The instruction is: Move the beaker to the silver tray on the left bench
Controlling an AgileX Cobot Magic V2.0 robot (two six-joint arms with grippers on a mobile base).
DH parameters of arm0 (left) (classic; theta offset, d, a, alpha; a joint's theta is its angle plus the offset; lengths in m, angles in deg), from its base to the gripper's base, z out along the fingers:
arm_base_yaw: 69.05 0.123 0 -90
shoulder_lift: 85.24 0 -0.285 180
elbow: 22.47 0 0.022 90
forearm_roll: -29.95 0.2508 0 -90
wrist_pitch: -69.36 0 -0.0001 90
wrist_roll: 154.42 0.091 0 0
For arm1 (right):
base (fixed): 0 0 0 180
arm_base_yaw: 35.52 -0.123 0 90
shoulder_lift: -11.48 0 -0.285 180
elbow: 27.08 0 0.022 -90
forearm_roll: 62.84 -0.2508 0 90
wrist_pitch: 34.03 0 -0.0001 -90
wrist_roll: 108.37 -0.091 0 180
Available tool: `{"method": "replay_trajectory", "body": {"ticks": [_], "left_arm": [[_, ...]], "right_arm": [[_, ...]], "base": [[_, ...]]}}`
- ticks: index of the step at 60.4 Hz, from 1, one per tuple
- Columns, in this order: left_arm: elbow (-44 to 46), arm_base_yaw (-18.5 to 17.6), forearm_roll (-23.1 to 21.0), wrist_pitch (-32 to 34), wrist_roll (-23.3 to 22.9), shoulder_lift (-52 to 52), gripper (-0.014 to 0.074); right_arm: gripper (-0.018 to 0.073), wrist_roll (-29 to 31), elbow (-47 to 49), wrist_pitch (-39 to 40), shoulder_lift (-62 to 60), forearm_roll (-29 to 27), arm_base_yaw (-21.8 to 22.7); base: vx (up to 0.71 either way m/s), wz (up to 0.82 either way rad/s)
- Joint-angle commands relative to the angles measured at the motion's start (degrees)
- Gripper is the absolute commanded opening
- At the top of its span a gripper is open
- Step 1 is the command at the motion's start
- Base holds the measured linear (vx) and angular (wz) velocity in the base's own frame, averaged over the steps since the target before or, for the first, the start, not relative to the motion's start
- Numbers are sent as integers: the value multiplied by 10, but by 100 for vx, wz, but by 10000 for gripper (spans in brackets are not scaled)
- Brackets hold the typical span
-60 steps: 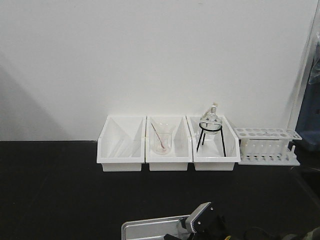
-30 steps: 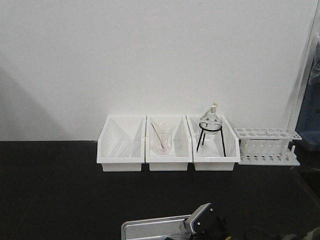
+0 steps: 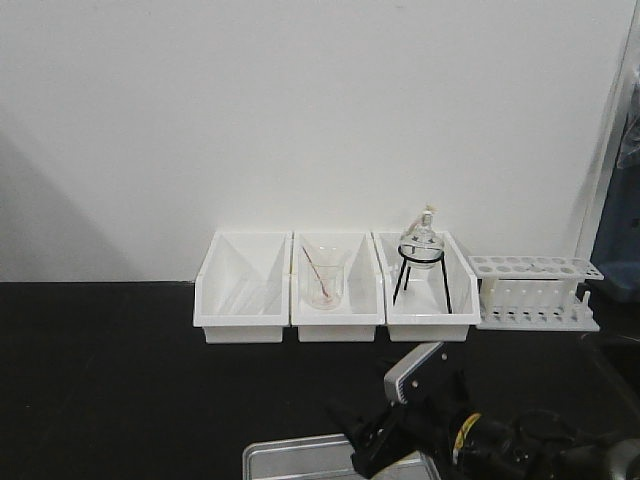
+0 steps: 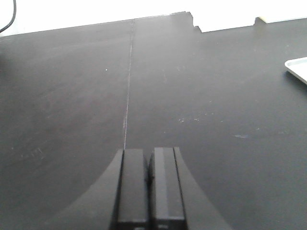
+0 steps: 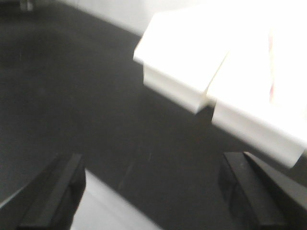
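The small clear beaker does not show in any view. The silver tray (image 3: 290, 460) lies on the black left bench (image 3: 120, 380) at the bottom centre; its corner shows in the right wrist view (image 5: 110, 211) and at the edge of the left wrist view (image 4: 298, 67). My right gripper (image 3: 366, 438) hangs just above the tray's right part, jaws wide open and empty, with dark fingers (image 5: 67, 191) far apart in the right wrist view. My left gripper (image 4: 148, 158) is shut and empty above bare black worktop (image 4: 72, 96), left of the tray.
Three white bins (image 3: 336, 288) stand at the back wall. The middle one holds a clear beaker with a pinkish-red rod (image 3: 322, 280), the right one a round flask on a black tripod (image 3: 421, 262). A white test tube rack (image 3: 535, 292) stands at the right.
My right gripper has risen, so more of the arm shows above the tray. The tray and bins have not moved.
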Motion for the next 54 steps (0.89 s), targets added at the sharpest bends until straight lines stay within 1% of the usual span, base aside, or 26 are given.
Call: {"method": "replay_trajectory", "body": {"ticks": [1, 3, 6, 9, 10, 11, 15, 17, 22, 26, 37, 54], "left_arm": [[-11, -3, -2, 43, -1, -4, 1], [-11, -3, -2, 43, -1, -4, 1], [-11, -3, -2, 43, -1, -4, 1], [-11, -3, -2, 43, -1, -4, 1], [-11, -3, -2, 43, -1, -4, 1], [-11, -3, -2, 43, -1, -4, 1], [-11, -3, -2, 43, -1, -4, 1], [-11, -3, -2, 43, -1, -4, 1], [-11, -3, -2, 43, -1, -4, 1], [-11, -3, -2, 43, -1, -4, 1], [-11, -3, -2, 43, -1, -4, 1], [-11, -3, -2, 43, -1, -4, 1]], "right_arm": [[499, -8, 13, 8, -88, -14, 2], [466, -18, 13, -9, -106, -14, 2], [390, -40, 12, -55, -143, -14, 2], [281, -75, 12, -113, -176, -14, 2], [250, -80, 12, -120, -190, -13, 2], [204, -100, 12, -152, -199, -12, 2], [46, -142, 10, -217, -243, -8, 2], [-17, -166, 10, -253, -263, -8, 2], [-16, -194, 10, -310, -307, -8, 2], [-15, -198, 10, -329, -332, -8, 2], [-14, -197, 10, -329, -362, -8, 2], [-14, -194, 10, -329, -363, -8, 2]], "base": [[0, 0], [0, 0], [0, 0], [0, 0], [0, 0], [0, 0], [0, 0], [0, 0], [0, 0], [0, 0], [0, 0], [0, 0]]}}
